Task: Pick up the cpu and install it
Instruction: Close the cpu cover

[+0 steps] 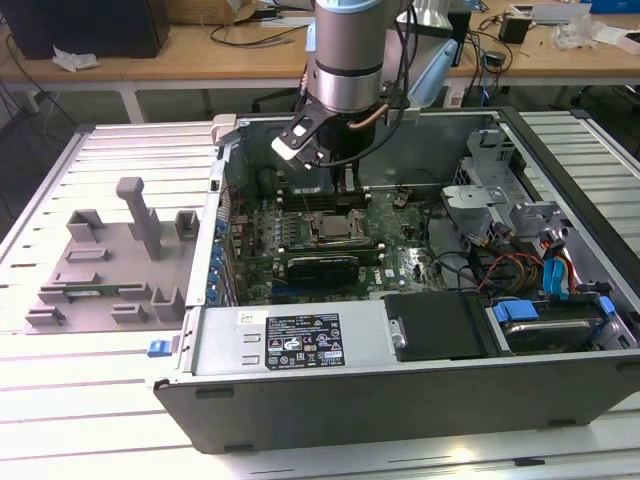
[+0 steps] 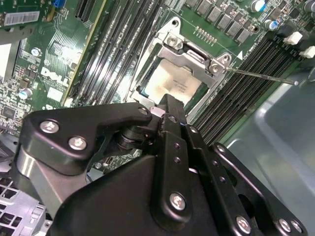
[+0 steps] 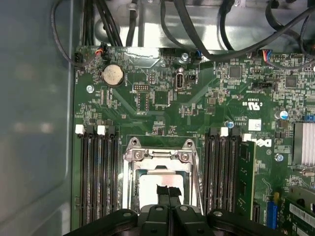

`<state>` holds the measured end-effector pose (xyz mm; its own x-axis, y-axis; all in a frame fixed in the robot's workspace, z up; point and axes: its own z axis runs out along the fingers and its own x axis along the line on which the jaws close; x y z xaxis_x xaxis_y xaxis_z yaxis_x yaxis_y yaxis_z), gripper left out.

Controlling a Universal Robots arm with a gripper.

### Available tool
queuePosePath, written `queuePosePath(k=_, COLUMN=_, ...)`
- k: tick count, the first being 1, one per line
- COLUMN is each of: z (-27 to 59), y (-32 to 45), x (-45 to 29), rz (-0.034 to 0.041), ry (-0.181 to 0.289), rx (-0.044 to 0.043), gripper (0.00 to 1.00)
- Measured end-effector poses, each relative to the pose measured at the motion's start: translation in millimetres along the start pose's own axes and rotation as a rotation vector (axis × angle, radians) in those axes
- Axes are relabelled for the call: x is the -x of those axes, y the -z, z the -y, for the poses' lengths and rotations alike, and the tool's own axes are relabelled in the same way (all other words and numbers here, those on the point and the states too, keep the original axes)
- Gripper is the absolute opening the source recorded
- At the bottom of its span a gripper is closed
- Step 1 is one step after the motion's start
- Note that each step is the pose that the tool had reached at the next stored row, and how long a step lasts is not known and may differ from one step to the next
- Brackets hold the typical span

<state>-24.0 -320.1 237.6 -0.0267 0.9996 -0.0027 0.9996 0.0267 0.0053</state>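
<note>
Cpu [image 3: 146, 191] lies flat in socket [image 3: 133, 155] beneath closed fingers [image 3: 163, 192].

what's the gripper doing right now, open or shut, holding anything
gripper: fingers shut together, nothing seen between them, tips over the cpu lying in the socket

Slatted metal table [image 1: 60, 400] up front, glare on slats; wood desk [image 1: 200, 62] behind w/ cables [image 1: 232, 32], black box [image 1: 90, 25] at desk's end, exterior view's left.
</note>
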Motion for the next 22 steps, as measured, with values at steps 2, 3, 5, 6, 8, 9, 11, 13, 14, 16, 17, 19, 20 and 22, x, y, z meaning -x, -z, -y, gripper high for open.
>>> queuePosePath(k=2, z=0.0, y=0.0, x=0.0, rz=-0.0001, ry=0.000, rx=0.0000, gripper=0.11)
queuePosePath(k=3, z=0.0, y=0.0, x=0.0, rz=0.0000, ry=0.000, rx=0.0001, gripper=0.11)
queuePosePath(k=5, z=0.0, y=-0.1, x=0.0, rz=-0.0001, ry=0.004, rx=0.0001, gripper=0.11)
queuePosePath(k=6, z=0.0, y=0.0, x=0.0, rz=-0.0001, ry=0.014, rx=0.0001, gripper=0.11)
queuePosePath(k=8, z=0.0, y=-0.1, x=0.0, rz=-0.0003, ry=0.037, rx=0.0002, gripper=0.11)
queuePosePath(k=9, z=0.0, y=-0.1, x=0.0, rz=-0.0004, ry=0.047, rx=0.0002, gripper=0.11)
queuePosePath(k=11, z=0.0, y=0.0, x=0.0, rz=-0.0005, ry=0.072, rx=0.0003, gripper=0.11)
queuePosePath(k=13, z=0.0, y=-0.1, x=0.0, rz=-0.0006, ry=0.100, rx=0.0003, gripper=0.11)
queuePosePath(k=14, z=0.1, y=-0.1, x=0.0, rz=-0.0008, ry=0.117, rx=0.0004, gripper=0.11)
queuePosePath(k=16, z=0.1, y=-0.1, x=0.0, rz=-0.0009, ry=0.152, rx=0.0005, gripper=0.11)
queuePosePath(k=17, z=0.1, y=0.0, x=0.0, rz=-0.0009, ry=0.166, rx=0.0005, gripper=0.11)
queuePosePath(k=19, z=0.1, y=-0.1, x=0.0, rz=-0.0012, ry=0.202, rx=0.0006, gripper=0.11)
queuePosePath(k=20, z=0.1, y=0.0, x=0.0, rz=-0.0013, ry=0.221, rx=0.0006, gripper=0.11)
queuePosePath(k=22, z=0.1, y=0.0, x=0.0, rz=-0.0014, ry=0.255, rx=0.0007, gripper=0.11)
